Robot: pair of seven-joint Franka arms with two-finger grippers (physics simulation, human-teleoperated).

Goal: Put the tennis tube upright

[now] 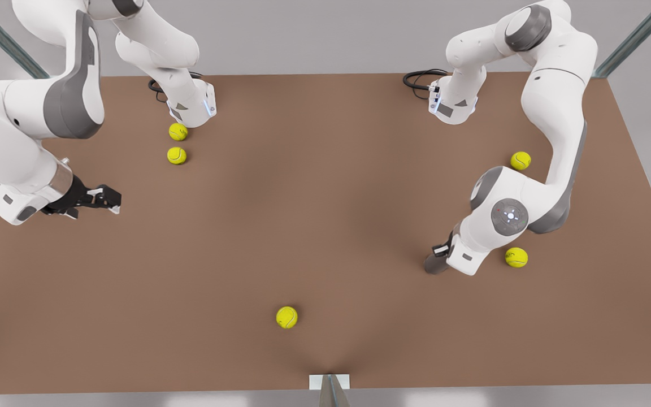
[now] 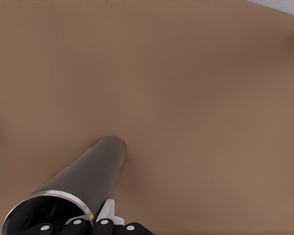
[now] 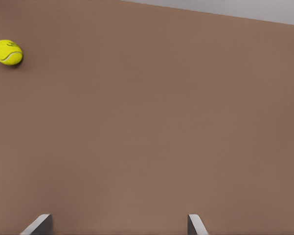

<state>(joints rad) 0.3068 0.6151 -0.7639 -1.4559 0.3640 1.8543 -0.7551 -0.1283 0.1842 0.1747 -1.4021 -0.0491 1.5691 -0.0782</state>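
Tube (image 2: 83,181) stands near upright on the bench (image 1: 325,226), its foot down at the front view's 4 o'clock and its rimmed open mouth uppermost. Left pincer (image 2: 90,226) pinches the rim, presumably to steady it while it settles. Right pincer (image 1: 99,199) waits at 9 o'clock, fingers spread. Balls (image 1: 286,317) lie scattered.

- The front view looks steeply down on the whole brown table (image 1: 325,226) from above its near edge, both arms in sight.
- The left wrist view sits close along the grey tube (image 2: 83,183).
- The right wrist view looks down at bare tabletop and one ball (image 3: 7,52).
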